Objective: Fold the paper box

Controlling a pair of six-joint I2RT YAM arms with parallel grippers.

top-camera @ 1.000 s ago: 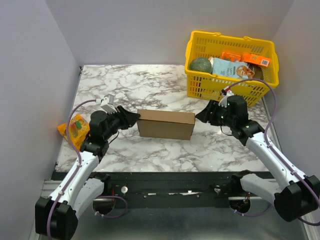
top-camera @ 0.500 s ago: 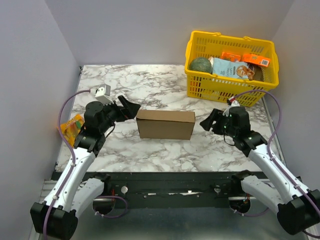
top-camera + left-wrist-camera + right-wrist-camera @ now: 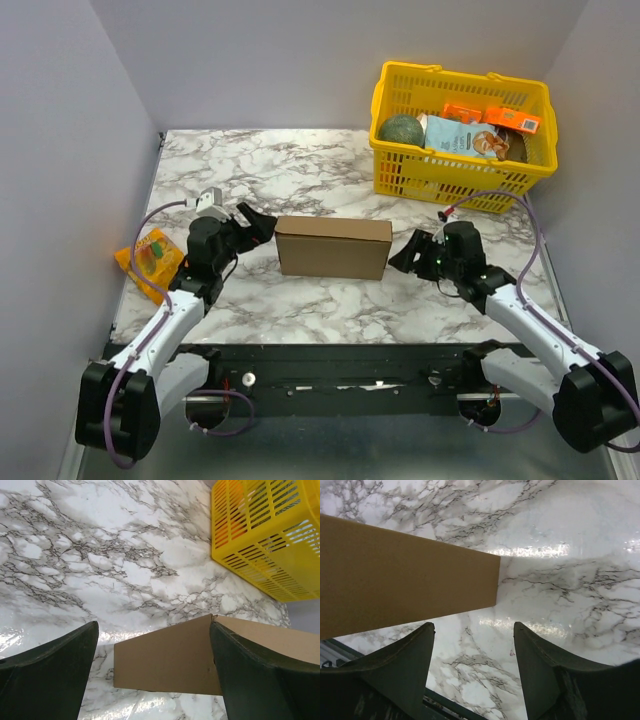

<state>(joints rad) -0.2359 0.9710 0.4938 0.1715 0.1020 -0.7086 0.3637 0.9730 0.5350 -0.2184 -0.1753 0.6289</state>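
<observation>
This is probably a robotics lab test cell: plain grey walls (image 3: 300,60) are boxing in a marble-patterned worktop (image 3: 300,170), a left arm (image 3: 165,325) and a right arm (image 3: 530,315) are sitting bolted to a black rail (image 3: 330,365), and a yellow basket (image 3: 440,175) is holding groceries (image 3: 455,135).

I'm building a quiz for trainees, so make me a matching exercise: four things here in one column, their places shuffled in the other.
1 paper box
2 yellow basket
3 orange packet
4 right tool

A left edge of the table
B just off the box's right end
C far right corner
D middle of the table

Pairs: 1-D, 2-C, 3-A, 4-B
</observation>
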